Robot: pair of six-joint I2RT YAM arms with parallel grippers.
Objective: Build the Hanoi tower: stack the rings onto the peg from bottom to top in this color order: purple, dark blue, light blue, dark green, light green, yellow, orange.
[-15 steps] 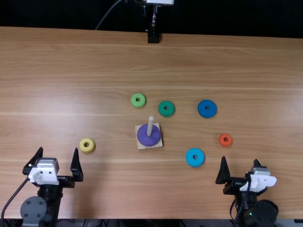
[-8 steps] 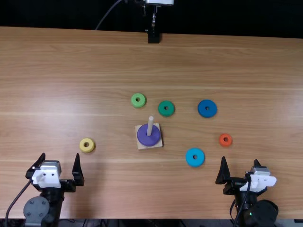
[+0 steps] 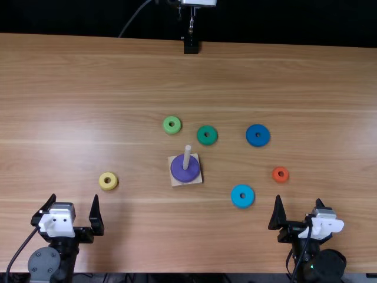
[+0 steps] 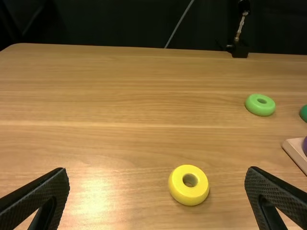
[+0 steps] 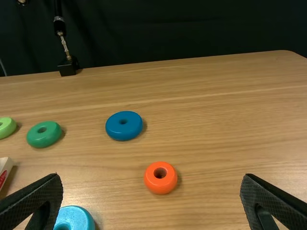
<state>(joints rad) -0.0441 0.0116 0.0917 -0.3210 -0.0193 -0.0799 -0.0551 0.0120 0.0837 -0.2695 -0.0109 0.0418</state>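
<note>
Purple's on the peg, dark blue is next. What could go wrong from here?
Wrong blue: the light blue ring lies nearer the right gripper than the dark blue ring does, so a mix-up could break the order.

Knocked ring: the orange ring sits roughly between that gripper and the dark blue one, so a low reach might shove it.

Missed peg: the peg is slim, so an off-centre drop could catch its tip or nudge the base.
</note>
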